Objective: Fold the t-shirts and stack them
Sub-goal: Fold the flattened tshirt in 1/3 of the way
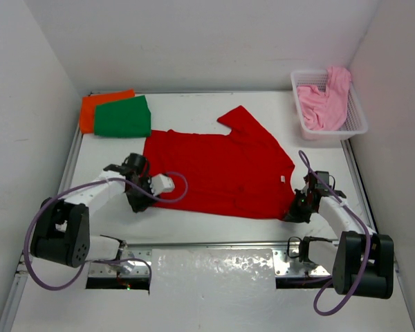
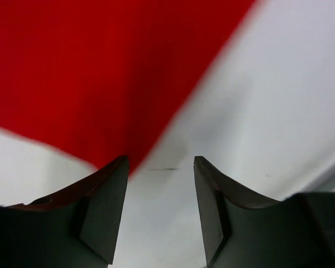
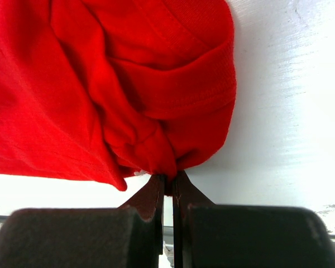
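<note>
The red t-shirt (image 1: 218, 166) lies spread across the middle of the table, one sleeve pointing to the back. My left gripper (image 1: 140, 200) is open at the shirt's near left corner. In the left wrist view its jaws (image 2: 159, 162) stand apart over bare table, and the red cloth's (image 2: 100, 72) edge ends just ahead of the left finger. My right gripper (image 1: 297, 211) is shut on a bunched fold of the red shirt (image 3: 156, 100) at its near right corner, pinched at the fingertips (image 3: 168, 177). A folded green t-shirt (image 1: 123, 117) lies on a folded orange one (image 1: 91, 111) at the back left. The pink t-shirt (image 1: 325, 104) hangs crumpled in the basket.
The white lattice basket (image 1: 356, 123) stands at the back right against the wall. White walls close in the table on the left, back and right. A metal rail (image 1: 214, 243) runs along the near edge between the arm bases.
</note>
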{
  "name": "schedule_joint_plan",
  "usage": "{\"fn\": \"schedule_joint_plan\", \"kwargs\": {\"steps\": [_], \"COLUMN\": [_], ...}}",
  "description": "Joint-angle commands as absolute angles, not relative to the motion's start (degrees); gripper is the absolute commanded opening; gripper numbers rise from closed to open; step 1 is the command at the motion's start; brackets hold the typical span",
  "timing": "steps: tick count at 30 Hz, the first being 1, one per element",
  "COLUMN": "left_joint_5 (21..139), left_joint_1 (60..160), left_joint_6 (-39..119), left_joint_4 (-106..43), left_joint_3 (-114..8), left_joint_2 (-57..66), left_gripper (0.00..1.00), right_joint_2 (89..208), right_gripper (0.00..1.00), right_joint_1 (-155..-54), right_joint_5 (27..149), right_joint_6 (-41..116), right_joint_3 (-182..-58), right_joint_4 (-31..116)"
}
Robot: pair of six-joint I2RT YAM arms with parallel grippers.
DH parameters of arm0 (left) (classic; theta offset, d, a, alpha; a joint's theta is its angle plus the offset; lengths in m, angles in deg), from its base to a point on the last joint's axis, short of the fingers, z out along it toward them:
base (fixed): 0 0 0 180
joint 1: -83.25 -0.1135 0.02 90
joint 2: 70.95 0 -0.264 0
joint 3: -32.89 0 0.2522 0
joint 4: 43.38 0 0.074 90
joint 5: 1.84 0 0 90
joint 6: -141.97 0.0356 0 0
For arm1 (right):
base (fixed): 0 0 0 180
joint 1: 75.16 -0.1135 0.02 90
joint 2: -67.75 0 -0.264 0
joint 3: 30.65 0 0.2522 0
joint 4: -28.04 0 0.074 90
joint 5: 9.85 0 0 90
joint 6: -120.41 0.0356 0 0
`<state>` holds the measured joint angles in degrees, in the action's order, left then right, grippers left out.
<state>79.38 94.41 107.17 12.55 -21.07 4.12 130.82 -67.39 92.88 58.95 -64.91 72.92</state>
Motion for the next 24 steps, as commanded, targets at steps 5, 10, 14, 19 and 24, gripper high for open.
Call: {"fn": "schedule_joint_plan", "kwargs": {"steps": [5, 10, 14, 19, 24], "left_joint_5": [86.4, 86.75, 87.63, 90.0, 89.22], "left_joint_1": [95.82, 95.82, 95.82, 95.82, 95.82], "left_joint_6": [107.87, 106.02, 106.9, 106.29, 104.89], "left_joint_4": [3.08, 0.09, -2.19, -7.21, -2.14], "left_joint_3": [-15.41, -15.15, -12.87, -10.14, -11.1], "left_joint_2": [3.41, 2.97, 2.79, 3.84, 2.71], "left_gripper": [0.51, 0.51, 0.51, 0.38, 0.0], "right_joint_2": [131.56, 131.82, 131.64, 131.56, 129.54], "right_gripper": [0.0, 0.0, 0.0, 0.0, 0.0], "right_joint_1": [-66.89, -66.89, -66.89, -66.81, -66.63], "right_joint_5": [88.85, 88.94, 88.76, 88.32, 86.48], "right_joint_6": [57.75, 57.84, 57.66, 57.05, 57.92], "right_joint_3": [-65.07, -65.24, -65.42, -66.38, -66.3], "right_joint_4": [71.86, 71.51, 71.86, 72.74, 74.15]}}
